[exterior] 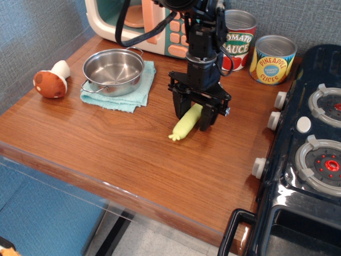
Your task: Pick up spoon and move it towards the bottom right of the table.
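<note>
The spoon (184, 125) lies on the table (106, 144) near its middle. Only its pale yellow-green handle shows; the metal bowl is hidden behind the gripper. My gripper (192, 116) points straight down over the handle's upper half. One black finger stands on each side of the handle, and they are closed against it. The spoon still rests on the wood, its tip pointing toward the front left.
A steel pot (113, 71) sits on a teal cloth (120, 94) at the left, with a toy mushroom (50, 80) to the left of it. A tomato sauce can (238, 40), a pineapple can (272, 58) and a toy oven (133, 24) stand at the back. A black stove (309, 154) is at the right.
</note>
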Controlling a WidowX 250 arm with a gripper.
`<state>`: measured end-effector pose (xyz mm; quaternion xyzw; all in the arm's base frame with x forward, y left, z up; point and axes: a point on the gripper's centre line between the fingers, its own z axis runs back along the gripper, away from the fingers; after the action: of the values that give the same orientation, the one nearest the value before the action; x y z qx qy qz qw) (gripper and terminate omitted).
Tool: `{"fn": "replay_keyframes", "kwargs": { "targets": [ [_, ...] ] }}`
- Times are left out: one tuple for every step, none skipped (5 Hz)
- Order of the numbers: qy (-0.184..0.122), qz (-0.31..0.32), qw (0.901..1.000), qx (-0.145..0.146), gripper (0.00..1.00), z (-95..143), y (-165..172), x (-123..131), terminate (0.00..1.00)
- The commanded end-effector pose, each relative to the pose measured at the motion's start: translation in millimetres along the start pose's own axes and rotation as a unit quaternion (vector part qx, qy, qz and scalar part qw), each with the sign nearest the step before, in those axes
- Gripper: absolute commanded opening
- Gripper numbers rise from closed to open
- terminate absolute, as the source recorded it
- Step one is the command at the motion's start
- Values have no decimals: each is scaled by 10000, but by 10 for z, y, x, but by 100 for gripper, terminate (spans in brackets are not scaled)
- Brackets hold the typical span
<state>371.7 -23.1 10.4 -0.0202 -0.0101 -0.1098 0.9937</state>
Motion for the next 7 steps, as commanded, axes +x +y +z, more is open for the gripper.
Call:
{"fn": "replay_keyframes", "kwargs": {
  "targets": [
    [-439,-184,9989,33,0,289,-43,15,0],
    [-863,-448,9953,37,0,601,-253,-75,0],
    [-864,-892,9922,20,0,652,-635,-237,0],
    [-696,-980,9927,-28,0,474,-830,-399,0],
    [-531,-681,9962,-103,0,241,-860,-450,0],
    [-410,-126,9990,-95,0,76,-818,-520,0],
    [-460,341,9983,-81,0,42,-741,-554,0]
  ]
}}
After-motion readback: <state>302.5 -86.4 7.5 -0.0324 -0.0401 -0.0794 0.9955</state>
